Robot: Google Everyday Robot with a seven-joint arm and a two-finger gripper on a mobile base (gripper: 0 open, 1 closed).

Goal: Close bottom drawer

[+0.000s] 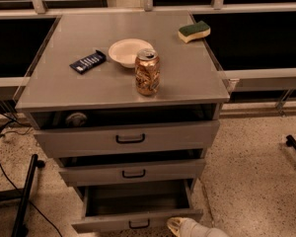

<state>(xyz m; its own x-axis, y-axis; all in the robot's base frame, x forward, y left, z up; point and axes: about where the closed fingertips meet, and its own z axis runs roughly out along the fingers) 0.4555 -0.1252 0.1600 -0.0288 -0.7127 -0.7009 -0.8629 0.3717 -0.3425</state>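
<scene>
The bottom drawer [134, 201], a shallow grey metal box with a small black bar handle [139, 224], is seen pulled well out at the foot of the grey metal three-drawer cabinet [192, 83], its bare inside exposed. The cream-coloured gripper [177, 225] is found low at the picture's lower edge, just right of that handle and close against the drawer's front panel; whether it is spread or closed cannot be made out.

The middle drawer [133, 171] and the widest top drawer [128, 138] are each left slightly ajar, and a round metallic object [76, 118] is glimpsed in the dark gap above the top one.

On the cabinet top a gold and orange drinks can [147, 72] is stood upright, its label not legible. Just behind it a small white bowl [129, 52] is placed, and to the left a dark blue packet [88, 61] with pale lettering that cannot be read. A yellow sponge with a green scouring face [194, 31] is laid at the back right corner.
</scene>
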